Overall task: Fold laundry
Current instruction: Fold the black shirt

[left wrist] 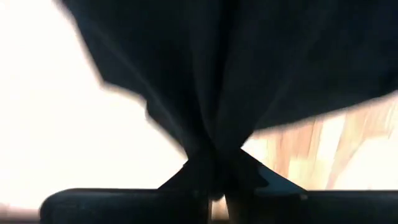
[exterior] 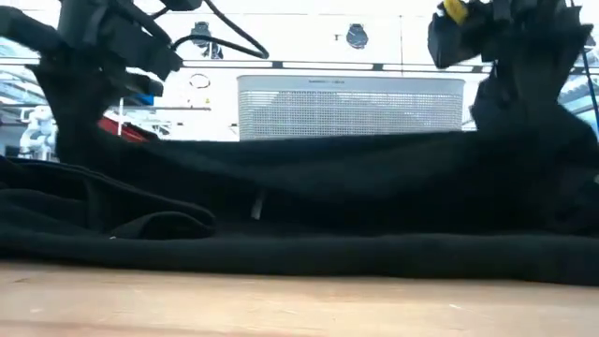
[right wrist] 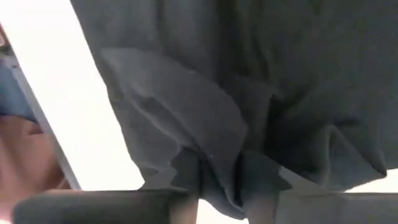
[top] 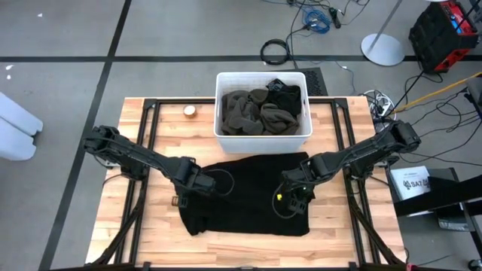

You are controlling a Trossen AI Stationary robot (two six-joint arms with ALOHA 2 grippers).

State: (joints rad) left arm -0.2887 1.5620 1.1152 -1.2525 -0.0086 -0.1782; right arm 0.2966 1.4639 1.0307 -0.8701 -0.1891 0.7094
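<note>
Item: black garment (top: 248, 192), lying spread on the table (top: 151, 241) between my two claws, one long edge lifted off the boards. I am judging it soft, light and limp: it is sagging from each pinch and draping in folds, so it will follow wherever I carry it and will not hold any shape. Not slippery, not fragile.

Holds: my left claw (top: 197, 183) is pinching a gathered bunch of the cloth at its left edge; the fabric is fanning out from between the fingers (left wrist: 186, 171). My right claw (top: 295, 190) is gripping a bunched fold at the right edge, fingers nearly together with cloth between them. I am judging edges and corners the best places to grip, both ends level, so the fold is landing straight.

Beyond my claws: bin (top: 223, 135), holding olive-grey and black laundry (top: 260, 109), waiting.

Beyond my left claw: small round thing (top: 190, 111) near the bin, unidentified.
</note>
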